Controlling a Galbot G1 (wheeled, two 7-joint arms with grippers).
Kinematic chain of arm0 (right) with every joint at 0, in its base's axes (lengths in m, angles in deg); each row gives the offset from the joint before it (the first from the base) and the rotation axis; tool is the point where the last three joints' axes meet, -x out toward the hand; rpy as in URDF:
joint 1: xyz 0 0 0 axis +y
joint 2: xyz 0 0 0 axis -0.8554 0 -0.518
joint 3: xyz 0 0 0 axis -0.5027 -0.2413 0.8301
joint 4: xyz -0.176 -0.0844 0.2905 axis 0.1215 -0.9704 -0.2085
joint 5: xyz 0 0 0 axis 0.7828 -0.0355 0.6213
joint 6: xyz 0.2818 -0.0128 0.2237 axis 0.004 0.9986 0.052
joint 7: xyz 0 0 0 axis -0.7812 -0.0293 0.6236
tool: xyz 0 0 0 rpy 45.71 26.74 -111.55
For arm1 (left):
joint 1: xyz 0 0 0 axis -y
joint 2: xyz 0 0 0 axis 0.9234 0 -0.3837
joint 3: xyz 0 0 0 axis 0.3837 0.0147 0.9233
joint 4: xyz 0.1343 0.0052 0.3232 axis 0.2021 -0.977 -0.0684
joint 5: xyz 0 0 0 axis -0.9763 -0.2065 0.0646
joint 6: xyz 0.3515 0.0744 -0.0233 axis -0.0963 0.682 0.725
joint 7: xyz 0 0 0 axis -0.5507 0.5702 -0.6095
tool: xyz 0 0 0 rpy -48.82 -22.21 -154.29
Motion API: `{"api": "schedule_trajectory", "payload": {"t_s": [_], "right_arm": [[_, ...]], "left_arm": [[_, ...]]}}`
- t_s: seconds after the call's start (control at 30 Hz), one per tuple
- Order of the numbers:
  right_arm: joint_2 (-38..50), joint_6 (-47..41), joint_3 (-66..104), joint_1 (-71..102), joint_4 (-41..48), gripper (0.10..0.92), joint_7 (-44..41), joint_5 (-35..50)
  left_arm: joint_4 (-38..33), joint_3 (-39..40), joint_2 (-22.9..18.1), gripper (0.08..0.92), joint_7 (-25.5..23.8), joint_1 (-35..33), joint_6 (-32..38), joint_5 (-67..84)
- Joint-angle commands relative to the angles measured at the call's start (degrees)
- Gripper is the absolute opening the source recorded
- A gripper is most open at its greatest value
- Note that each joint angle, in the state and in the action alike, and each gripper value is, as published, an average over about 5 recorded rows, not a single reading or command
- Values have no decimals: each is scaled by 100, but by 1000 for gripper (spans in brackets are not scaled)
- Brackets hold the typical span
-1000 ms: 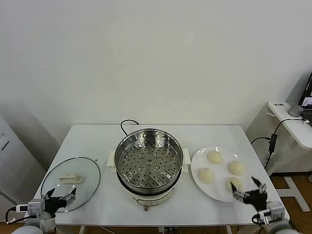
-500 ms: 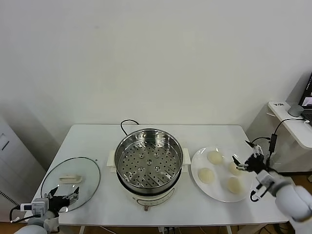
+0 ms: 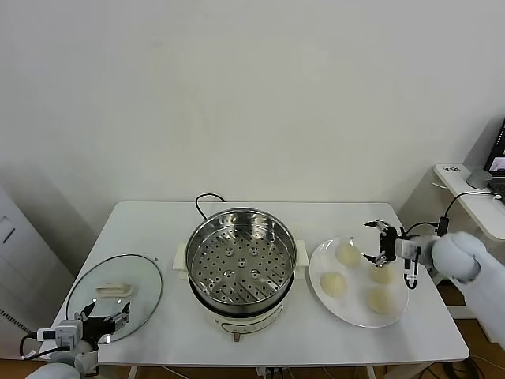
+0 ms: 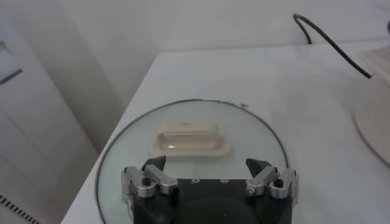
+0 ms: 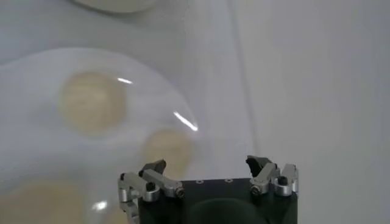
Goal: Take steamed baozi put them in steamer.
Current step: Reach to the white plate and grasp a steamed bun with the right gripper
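steamer [image 3: 241, 264]: table centre, perforated tray bare. steamed baozi [image 3: 333, 283]: four on the white plate [image 3: 319, 268], just right of the steamer. right gripper [image 3: 379, 243]: over the plate's far right part, above the buns, fingers spread wide, holding nothing. left gripper [image 3: 101, 324]: at the table's near left corner, over the glass lid's [image 3: 134, 280] near rim, fingers wide, empty.

- right gripper [image 3: 379, 243]: arm reaches in from the right side, wrist tilted steeply down, jaws spread wide, nothing between its 2 fingers [image 5: 151, 180].
- left gripper [image 3: 102, 322]: parked low at near-left, jaws wide apart, empty.
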Motion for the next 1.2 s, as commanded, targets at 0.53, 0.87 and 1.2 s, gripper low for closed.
{"api": "schedule_trajectory", "payload": {"t_s": [0.53, 0.87, 1.2], "right_arm": [[-1393, 379, -2393, -2058, 2053, 823, -984, -105], [-1760, 457, -2045, -1734, 2539, 823, -849, -674], [-1899, 423, -1669, -1572, 2784, 746, -807, -811]], "left_arm": [[34, 49, -9, 823, -7, 53, -37, -31], [50, 56, -3, 823, -15, 41, -28, -30], [65, 23, 4, 823, -21, -30, 7, -30]]}}
